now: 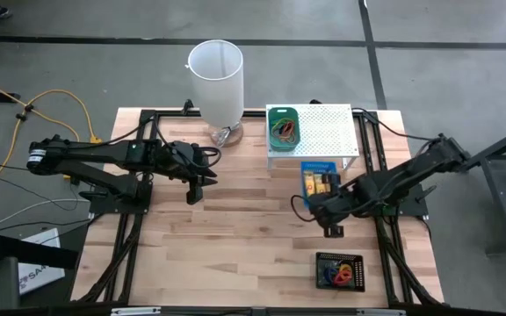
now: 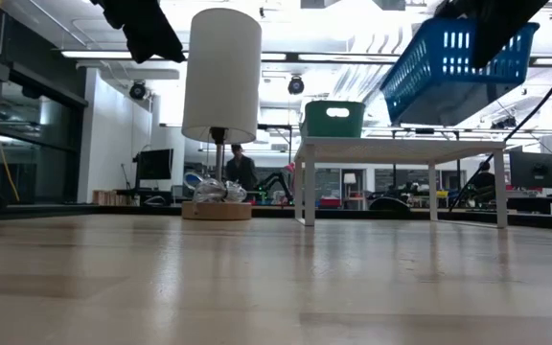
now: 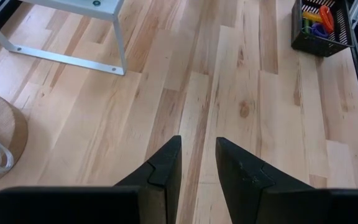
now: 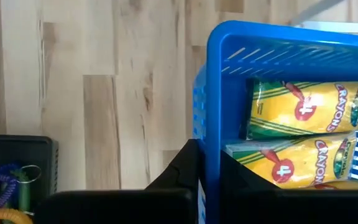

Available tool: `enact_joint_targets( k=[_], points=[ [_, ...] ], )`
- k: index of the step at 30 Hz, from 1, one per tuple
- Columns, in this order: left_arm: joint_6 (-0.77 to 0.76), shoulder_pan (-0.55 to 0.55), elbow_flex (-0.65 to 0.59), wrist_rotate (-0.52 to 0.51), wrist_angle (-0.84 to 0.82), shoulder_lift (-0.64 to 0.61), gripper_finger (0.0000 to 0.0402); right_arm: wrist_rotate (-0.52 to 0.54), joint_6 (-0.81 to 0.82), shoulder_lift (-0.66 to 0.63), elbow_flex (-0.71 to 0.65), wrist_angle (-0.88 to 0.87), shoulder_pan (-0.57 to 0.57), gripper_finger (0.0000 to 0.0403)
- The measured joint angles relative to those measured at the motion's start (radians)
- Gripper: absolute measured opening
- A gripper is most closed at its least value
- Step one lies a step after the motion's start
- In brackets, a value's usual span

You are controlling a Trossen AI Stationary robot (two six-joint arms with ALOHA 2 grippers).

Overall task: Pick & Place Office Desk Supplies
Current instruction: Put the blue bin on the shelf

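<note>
The blue basket (image 4: 278, 112) is off the worktop (image 1: 253, 237), tilted in the air in the low view, with its rim clamped between the fingers of the right pincer (image 4: 209, 163). Inside it lie yellow crayon packets (image 4: 303, 109), at least two, printed with green bands and lying flat against the basket floor. From above, the basket hangs just in front of the small white perforated stand (image 1: 328, 127), with the right pincer (image 1: 332, 230) on its near side.

The green tray (image 1: 283, 127) sits on the left end of that stand and holds a tangle of rubber-band loops (image 1: 285, 132) in red, yellow and green. The black tray (image 1: 340, 270) rests on the worktop near the front right edge and carries small clips and coiled items (image 1: 343, 274) in red, yellow, blue and purple; the left wrist view shows the same tray (image 3: 322, 31) well apart from the left arm.

The right arm reaches in from the right side, elbow raised, wrist bent down toward the basket. The left arm stretches in from the left, its pincer (image 3: 197, 165) hovering above bare wood with the fingers slightly parted and nothing between them. A tall white cylinder lamp (image 1: 217, 79) on a round wooden base stands at the back, beside the stand.
</note>
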Motion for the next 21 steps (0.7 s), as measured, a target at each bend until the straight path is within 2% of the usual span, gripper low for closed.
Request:
enact_joint_targets(
  k=[8, 21],
  points=[
    [0.0, 0.0, 0.0, 0.0, 0.0, 0.0, 0.0095, 0.048, -0.002, -0.032, 0.0, -0.026, -0.008, 0.0003],
    [0.0, 0.0, 0.0, 0.0, 0.0, 0.0, 0.0095, 0.034, -0.158, -0.046, 0.0, -0.043, -0.184, 0.0003]
  ],
)
